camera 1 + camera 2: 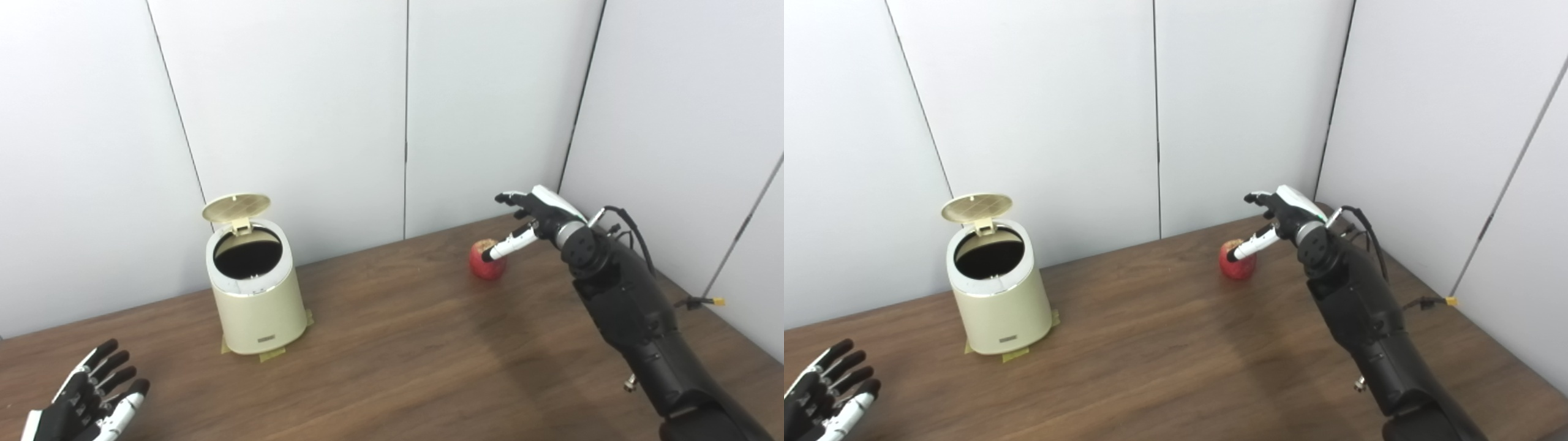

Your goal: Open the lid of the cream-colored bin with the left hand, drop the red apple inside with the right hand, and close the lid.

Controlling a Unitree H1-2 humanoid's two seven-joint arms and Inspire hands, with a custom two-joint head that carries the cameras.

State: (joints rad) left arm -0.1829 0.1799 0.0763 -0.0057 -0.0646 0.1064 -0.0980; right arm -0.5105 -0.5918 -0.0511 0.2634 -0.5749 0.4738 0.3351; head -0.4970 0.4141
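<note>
The cream-colored bin stands on the wooden table at the left, taped down at its base. Its round lid is flipped up at the back and the dark inside shows. The red apple sits on the table at the back right. My right hand is open just right of and above the apple, with the thumb across the apple's top front. My left hand is open and empty at the near left corner, well in front of the bin.
White wall panels close the table at the back and right. The brown table stretches bare between the bin and the apple. A loose cable with a yellow plug hangs beside my right arm.
</note>
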